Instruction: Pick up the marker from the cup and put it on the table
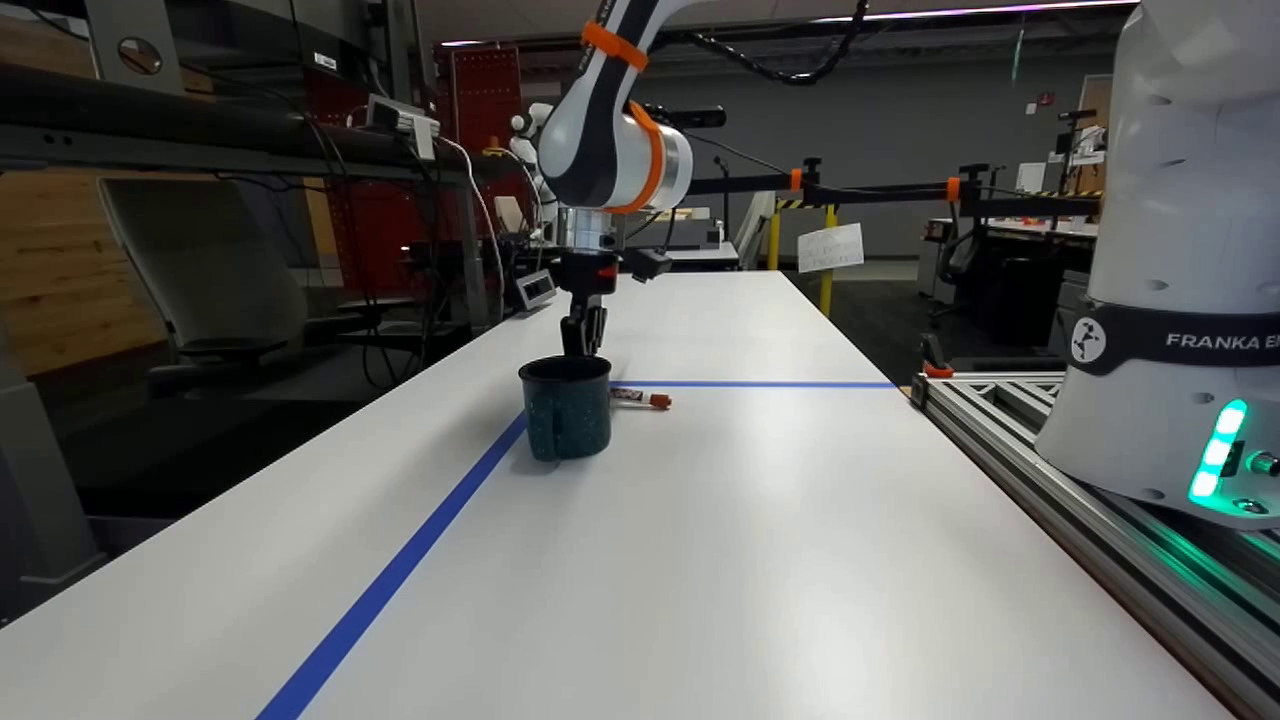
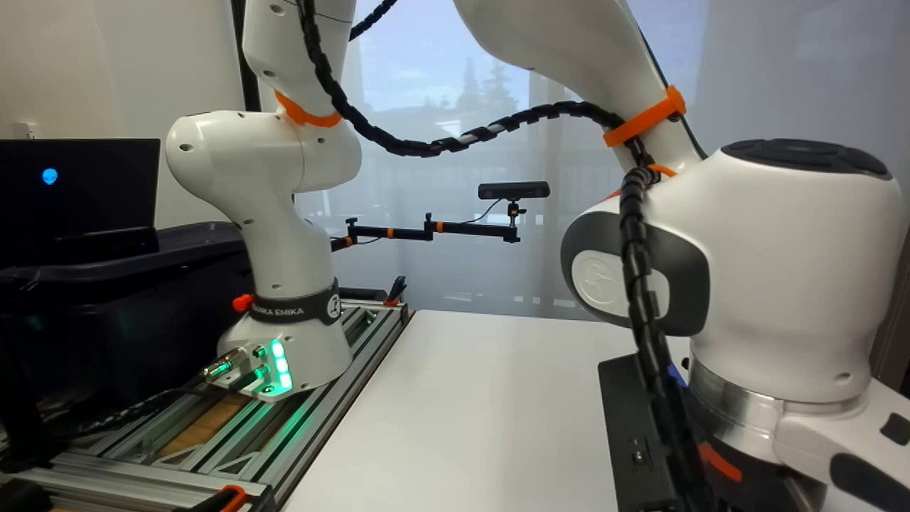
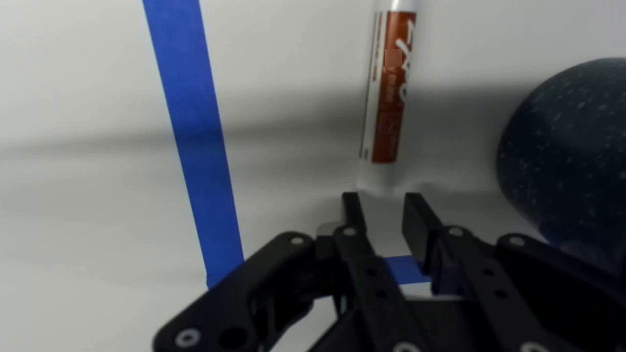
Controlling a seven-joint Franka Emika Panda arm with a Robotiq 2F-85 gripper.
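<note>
White tabletop [image 1: 750, 520], in an exterior view, carries the dry-erase marker [image 1: 642, 399] behind the speckled mug [image 1: 567, 415]; placing looks done, so lift straight up, touching neither. Both go unseen in an exterior view where the robot arm [image 2: 796, 277] looms. Only the wrist view clearly shows the gripper [image 3: 382, 208] slightly parted, empty.

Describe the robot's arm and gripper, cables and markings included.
The arm is white and rounded, with dark grey panels and a silvery collar. A black segmented cable runs along it; orange straps circle its links. The dark base band reads FRANKA EMIKA, above green lights. The gripper is black, its linked fingers dotted with pale round fasteners.
</note>
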